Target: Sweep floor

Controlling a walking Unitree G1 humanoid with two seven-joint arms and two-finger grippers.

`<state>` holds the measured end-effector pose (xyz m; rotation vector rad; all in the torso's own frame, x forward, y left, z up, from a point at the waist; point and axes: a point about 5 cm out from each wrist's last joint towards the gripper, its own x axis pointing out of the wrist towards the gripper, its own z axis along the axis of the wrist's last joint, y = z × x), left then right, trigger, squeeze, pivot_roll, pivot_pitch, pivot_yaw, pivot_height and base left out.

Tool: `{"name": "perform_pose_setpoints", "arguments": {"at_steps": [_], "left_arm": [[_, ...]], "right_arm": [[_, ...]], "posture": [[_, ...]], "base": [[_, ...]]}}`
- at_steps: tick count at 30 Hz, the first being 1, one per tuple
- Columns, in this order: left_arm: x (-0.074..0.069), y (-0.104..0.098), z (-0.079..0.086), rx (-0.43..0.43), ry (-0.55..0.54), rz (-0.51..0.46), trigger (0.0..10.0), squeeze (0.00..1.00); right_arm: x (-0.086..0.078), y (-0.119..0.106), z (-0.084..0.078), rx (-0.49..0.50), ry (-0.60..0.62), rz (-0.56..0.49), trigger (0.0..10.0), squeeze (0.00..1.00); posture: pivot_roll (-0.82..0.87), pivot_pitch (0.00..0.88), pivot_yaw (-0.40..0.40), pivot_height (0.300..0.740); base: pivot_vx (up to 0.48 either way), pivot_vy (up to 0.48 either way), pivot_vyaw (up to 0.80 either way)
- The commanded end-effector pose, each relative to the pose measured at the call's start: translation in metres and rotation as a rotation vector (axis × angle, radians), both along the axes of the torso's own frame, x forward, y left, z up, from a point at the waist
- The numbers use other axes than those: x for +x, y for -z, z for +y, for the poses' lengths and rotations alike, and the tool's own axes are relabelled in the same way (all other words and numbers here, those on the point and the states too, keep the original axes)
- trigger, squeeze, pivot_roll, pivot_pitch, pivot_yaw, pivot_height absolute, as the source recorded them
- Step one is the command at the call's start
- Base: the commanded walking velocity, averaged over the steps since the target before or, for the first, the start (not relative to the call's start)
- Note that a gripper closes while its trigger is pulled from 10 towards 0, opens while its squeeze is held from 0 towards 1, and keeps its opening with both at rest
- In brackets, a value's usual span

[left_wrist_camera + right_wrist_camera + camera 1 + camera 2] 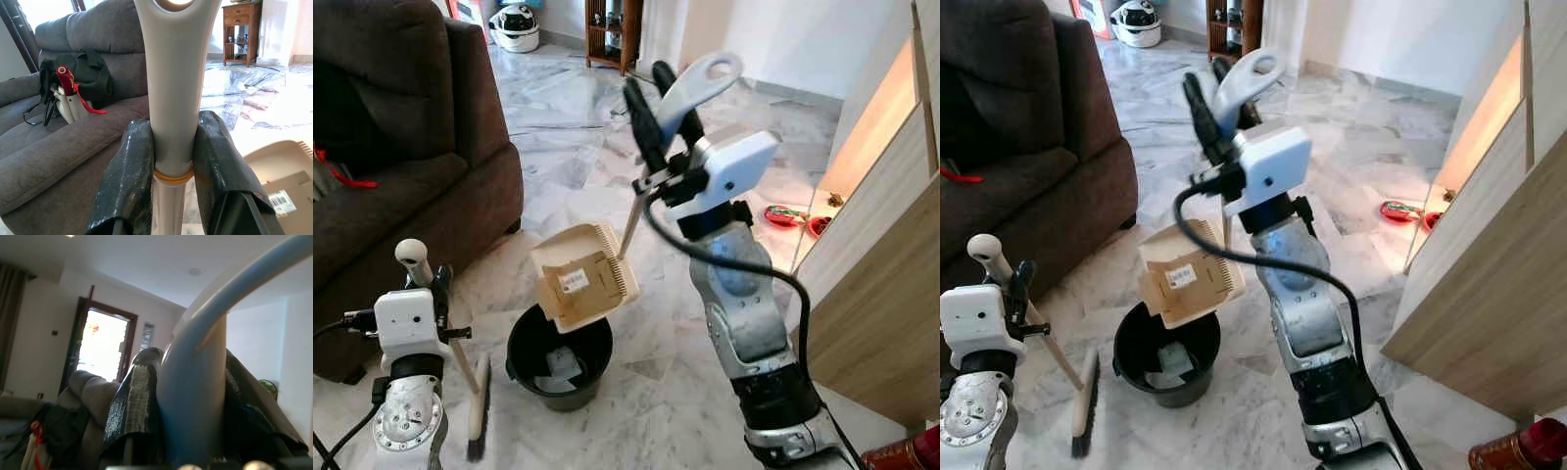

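While the right gripper (668, 90) is raised high with its two black fingers clamped on the grey looped handle of the dustpan (582, 275), the cream pan hangs below it on a thin stick, tilted with its open inside and a piece of cardboard with a barcode label toward the camera, directly over the black bin (558, 359). Paper scraps lie in the bin's bottom. Low on the robot's left, the left gripper (429, 277) is closed on the pale handle of the broom (478, 409), whose dark bristles rest on the floor (568, 147) just beside the bin. The floor is glossy grey-veined marble. A dark brown sofa (401, 147) stands just beyond the left gripper, a light wooden cabinet (886, 284) well out past the right arm, with red items on the floor at its foot. Open marble stretches ahead of the raised gripper toward a helmet (517, 26) and a small wooden shelf (612, 29).

The right eye view shows the same layout: the pan (1185, 272) above the bin (1167, 354), the broom (1082, 401) beside it, and bare floor between bin and cabinet.

In the left wrist view, both black fingers (129, 181) press on the pale broom handle (176, 98) at an orange ring; beyond lie the sofa with a dark bag, and a corner of the pan.

In the right wrist view, the fingers (137, 406) grip the curved grey handle (195, 387) against a white ceiling, with a bright doorway beyond.
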<state>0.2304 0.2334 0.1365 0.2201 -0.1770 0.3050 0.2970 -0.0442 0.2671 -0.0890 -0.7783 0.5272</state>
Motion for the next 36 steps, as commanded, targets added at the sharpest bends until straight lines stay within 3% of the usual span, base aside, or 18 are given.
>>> {"name": "perform_pose_setpoints", "arguments": {"at_steps": [1, 17, 28, 36], "left_arm": [[0.001, -0.008, -0.001, 0.031, 0.018, -0.037, 10.0, 0.0], [0.003, -0.008, -0.002, 0.043, 0.031, -0.038, 10.0, 0.0], [0.004, -0.008, -0.004, 0.045, 0.04, -0.04, 10.0, 0.0], [0.005, -0.007, -0.005, 0.047, 0.045, -0.039, 10.0, 0.0]], "right_arm": [[-0.015, -0.019, 0.003, 0.013, -0.031, -0.132, 10.0, 0.0], [-0.04, -0.007, 0.019, -0.127, -0.088, -0.216, 10.0, 0.0], [-0.04, -0.006, 0.019, -0.139, -0.075, -0.21, 10.0, 0.0], [-0.043, -0.006, 0.02, -0.195, -0.047, -0.274, 10.0, 0.0]], "posture": [[0.04, 0.112, 0.0, 0.74], [0.04, 0.107, -0.002, 0.74], [0.04, 0.109, -0.007, 0.74], [0.03, 0.111, -0.007, 0.74]], "base": [[0.0, 0.0, 0.0], [0.0, 0.0, 0.0], [0.0, 0.0, 0.0], [0.0, 0.0, 0.0]]}}
